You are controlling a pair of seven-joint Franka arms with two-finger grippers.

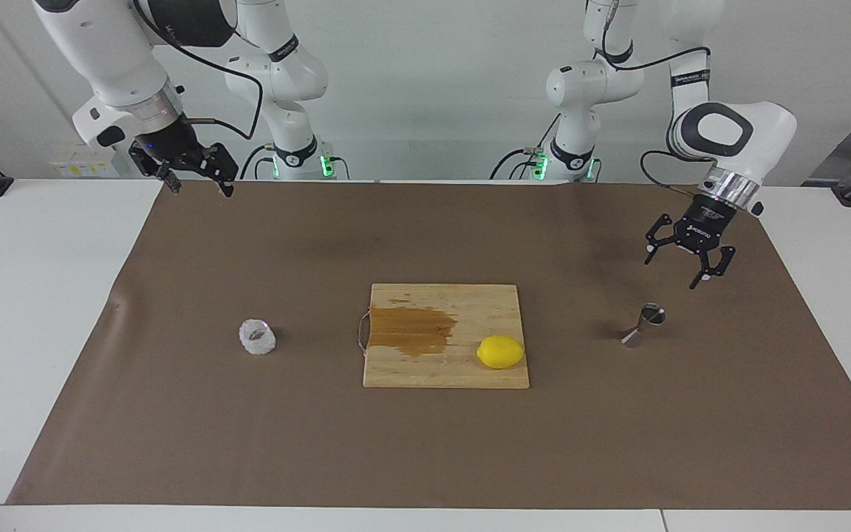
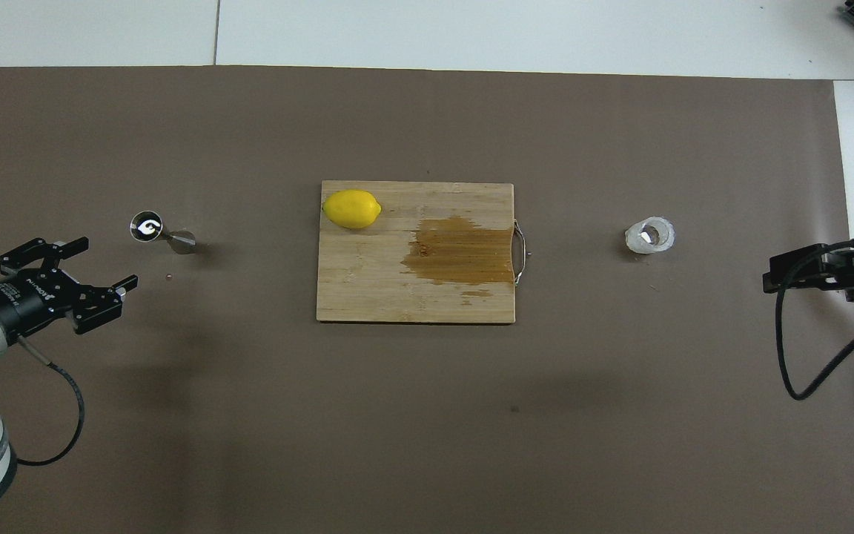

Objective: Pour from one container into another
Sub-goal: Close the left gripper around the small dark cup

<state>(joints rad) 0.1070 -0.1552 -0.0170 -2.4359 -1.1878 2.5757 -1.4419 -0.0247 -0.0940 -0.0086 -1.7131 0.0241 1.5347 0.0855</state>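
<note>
The clear faceted glass cup (image 1: pixel 257 337) (image 2: pixel 650 235) stands upright on the brown mat toward the right arm's end of the table. Toward the left arm's end stands the steel hourglass jigger (image 1: pixel 643 325) (image 2: pixel 162 231). My left gripper (image 1: pixel 673 270) (image 2: pixel 110 261) hangs open and empty in the air over the mat, close to the jigger and a little above it, not touching it. High over the mat's right side, my right gripper (image 1: pixel 202 188) (image 2: pixel 769 276) is open and empty and waits, well away from the cup.
A wooden cutting board (image 1: pixel 492 310) (image 2: pixel 368 289) lies mid-table between cup and jigger. It carries a lemon (image 1: pixel 500 352) (image 2: pixel 352 208) and a brown wet stain (image 1: pixel 411 330) (image 2: pixel 460 251). A metal handle sits on the board's edge toward the cup.
</note>
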